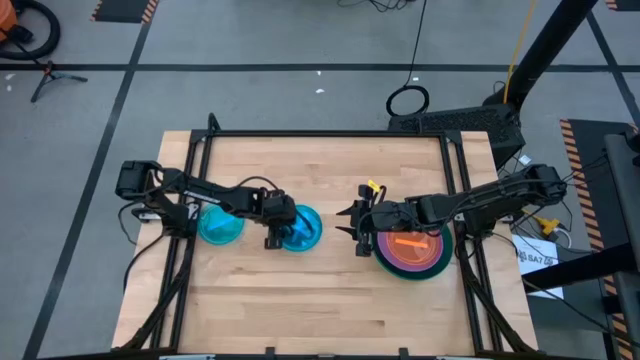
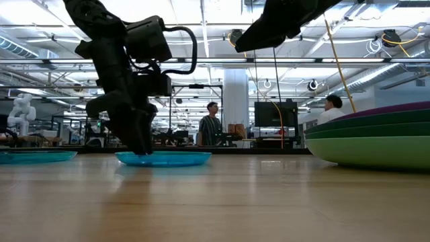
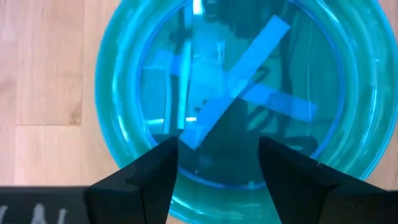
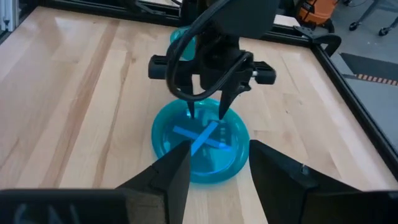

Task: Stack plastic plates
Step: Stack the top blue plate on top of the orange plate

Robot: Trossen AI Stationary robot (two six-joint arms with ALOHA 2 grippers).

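Cyan plate (image 1: 301, 228) half hidden under open left pincer (image 1: 272, 240), stacked plates (image 1: 412, 252) partly covered by open right pincer (image 1: 362, 232)

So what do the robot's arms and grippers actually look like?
Both arms are black and jointed, with looped black cables along them. The left gripper has a boxy black body and two thin tapered fingers. The right gripper has the same dark wedge-shaped fingers. Some markings are visible.
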